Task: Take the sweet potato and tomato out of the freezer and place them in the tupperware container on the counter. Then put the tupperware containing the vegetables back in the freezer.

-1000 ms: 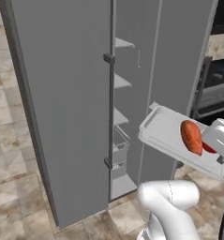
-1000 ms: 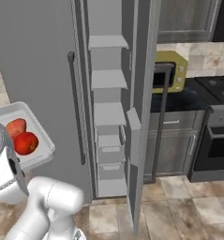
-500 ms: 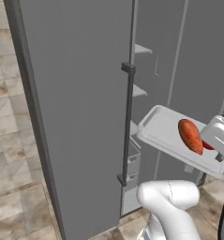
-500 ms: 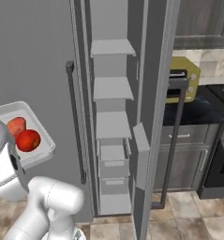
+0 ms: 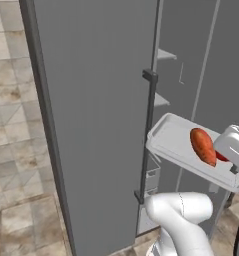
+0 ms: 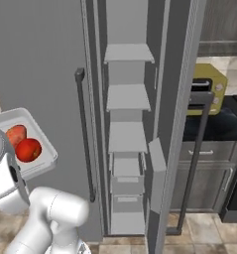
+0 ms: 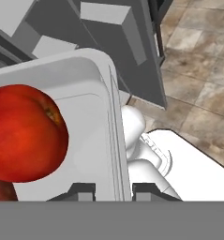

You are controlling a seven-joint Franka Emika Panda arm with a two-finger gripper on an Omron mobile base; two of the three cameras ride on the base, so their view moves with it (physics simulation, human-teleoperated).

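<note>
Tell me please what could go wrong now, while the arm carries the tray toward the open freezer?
1. The pincer pinches only the rim of the tupperware container, which tilts; the tomato and sweet potato lie loose and might roll out.
2. The container hangs close to the freezer door's edge and bar handle, so it could bump them on the way to the shelves.

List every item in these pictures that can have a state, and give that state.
freezer: one door open, shelves exposed.
tupperware container: lifted off any surface, carried by its rim, tilted.
sweet potato: lying inside the container.
tomato: inside the container, beside the sweet potato.
gripper: shut on the container's rim.
microwave: door closed, on the counter.
</note>
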